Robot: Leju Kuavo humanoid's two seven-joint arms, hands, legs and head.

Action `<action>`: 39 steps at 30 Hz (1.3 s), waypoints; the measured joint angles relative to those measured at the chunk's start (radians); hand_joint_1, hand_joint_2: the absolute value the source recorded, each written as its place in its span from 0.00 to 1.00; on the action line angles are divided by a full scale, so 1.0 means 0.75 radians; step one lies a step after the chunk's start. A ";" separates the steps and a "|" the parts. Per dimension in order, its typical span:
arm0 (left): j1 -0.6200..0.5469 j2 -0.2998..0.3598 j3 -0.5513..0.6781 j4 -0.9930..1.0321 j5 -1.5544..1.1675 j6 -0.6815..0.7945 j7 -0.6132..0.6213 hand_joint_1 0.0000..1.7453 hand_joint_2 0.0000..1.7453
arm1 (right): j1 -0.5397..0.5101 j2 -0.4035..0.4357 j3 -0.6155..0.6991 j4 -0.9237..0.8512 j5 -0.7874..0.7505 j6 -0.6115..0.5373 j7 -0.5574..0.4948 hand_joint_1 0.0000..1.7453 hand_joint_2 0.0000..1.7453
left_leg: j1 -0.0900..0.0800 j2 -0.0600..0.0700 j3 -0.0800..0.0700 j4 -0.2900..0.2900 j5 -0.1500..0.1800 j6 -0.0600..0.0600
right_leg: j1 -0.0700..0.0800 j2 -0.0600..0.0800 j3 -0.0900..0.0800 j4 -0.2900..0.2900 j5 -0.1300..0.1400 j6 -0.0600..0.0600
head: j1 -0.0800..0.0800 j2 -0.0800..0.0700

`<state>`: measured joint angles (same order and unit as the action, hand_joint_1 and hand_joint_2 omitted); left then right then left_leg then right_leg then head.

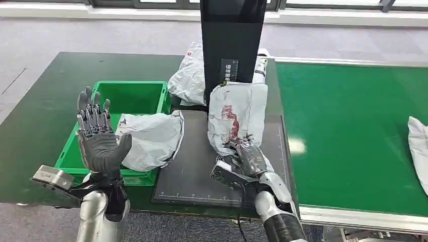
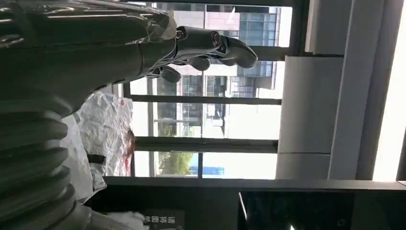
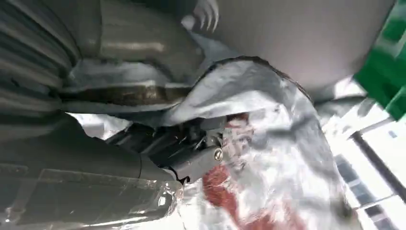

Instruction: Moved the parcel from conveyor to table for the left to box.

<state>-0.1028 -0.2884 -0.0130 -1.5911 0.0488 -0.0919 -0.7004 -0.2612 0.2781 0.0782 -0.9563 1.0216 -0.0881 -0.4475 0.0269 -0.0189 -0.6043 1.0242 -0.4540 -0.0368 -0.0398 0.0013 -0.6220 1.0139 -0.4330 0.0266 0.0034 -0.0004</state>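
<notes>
A crumpled white parcel with red print (image 1: 236, 113) stands on the black mat (image 1: 192, 174), leaning toward the black scanner post (image 1: 232, 40). My right hand (image 1: 246, 157) grips its lower edge; the right wrist view shows the dark fingers (image 3: 191, 153) closed into a fold of the parcel (image 3: 273, 139). My left hand (image 1: 97, 136) is raised above the near left corner of the green box (image 1: 136, 93), upright, fingers spread, holding nothing; its fingers (image 2: 206, 45) stand against the windows. A second white parcel (image 1: 150, 138) lies over the box's right rim.
A third white parcel (image 1: 189, 78) lies behind the box, beside the scanner post. The green conveyor (image 1: 348, 131) runs along the right, with another parcel (image 1: 418, 148) at its right edge. The dark green table (image 1: 35, 126) extends to the left.
</notes>
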 measured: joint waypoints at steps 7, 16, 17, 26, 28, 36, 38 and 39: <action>-0.001 0.000 -0.001 0.007 -0.026 0.000 0.000 0.00 1.00 | 0.005 -0.001 0.012 -0.001 -0.364 0.196 -0.290 0.00 1.00 | 0.000 0.000 0.000 0.000 0.000 0.000 | 0.000 0.001 -0.001 0.000 0.000 0.000 | 0.000 0.001; -0.001 0.000 -0.001 0.009 -0.040 0.018 0.000 0.00 1.00 | 0.030 -0.011 0.016 -0.175 -0.579 0.259 -0.340 0.00 1.00 | 0.000 0.002 0.001 0.000 0.000 0.000 | 0.000 0.002 -0.001 0.000 0.000 0.000 | 0.000 0.000; -0.001 0.001 -0.001 0.009 -0.041 0.018 0.000 0.00 1.00 | 0.031 -0.013 0.017 -0.188 -0.581 0.259 -0.340 0.00 1.00 | 0.000 0.002 0.001 0.000 0.000 0.000 | 0.000 0.002 -0.001 0.000 0.000 0.000 | 0.000 0.001; -0.007 0.003 -0.045 -0.019 -0.210 0.188 -0.001 0.00 1.00 | 0.081 -0.039 0.059 -0.392 -0.648 -0.201 -0.341 0.00 1.00 | 0.000 0.002 0.000 0.001 0.000 0.000 | 0.000 0.002 -0.001 0.000 0.000 0.000 | 0.000 0.001; -0.016 0.006 -0.101 -0.026 -0.249 0.251 -0.002 0.00 1.00 | 0.088 -0.041 0.066 -0.445 -0.624 -0.335 -0.341 0.00 1.00 | 0.000 0.001 0.000 0.001 0.000 0.000 | 0.000 0.002 -0.001 0.000 0.000 0.000 | 0.000 0.001; -0.086 0.017 -0.316 0.079 -0.449 0.411 -0.003 0.00 1.00 | 0.146 -0.064 0.119 -0.622 -0.574 -0.666 -0.341 0.00 1.00 | -0.001 -0.001 0.001 0.001 0.000 0.000 | 0.000 -0.002 0.000 -0.001 -0.001 0.001 | 0.001 0.001; -0.142 0.009 -0.371 0.240 -0.628 0.491 0.000 0.00 1.00 | 0.163 -0.070 0.143 -0.674 -0.563 -0.758 -0.341 0.00 1.00 | -0.001 0.001 0.003 0.001 -0.001 -0.001 | -0.001 0.001 0.000 -0.001 0.000 0.000 | 0.000 0.001; -0.181 -0.001 -0.377 0.343 -0.715 0.541 -0.001 0.00 1.00 | 0.180 -0.074 0.154 -0.702 -0.563 -0.779 -0.340 0.00 1.00 | -0.001 0.003 0.003 0.001 -0.001 -0.001 | -0.001 0.002 0.000 -0.001 0.000 0.000 | 0.001 0.001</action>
<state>-0.2382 -0.2892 -0.2960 -1.3337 -0.4874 0.3137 -0.7012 -0.1261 0.2224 0.1934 -1.4829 0.5993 -0.6722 -0.7027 0.0262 -0.0169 -0.6021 1.0252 -0.4547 -0.0373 -0.0405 0.0031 -0.6218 1.0132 -0.4329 0.0269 0.0038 0.0000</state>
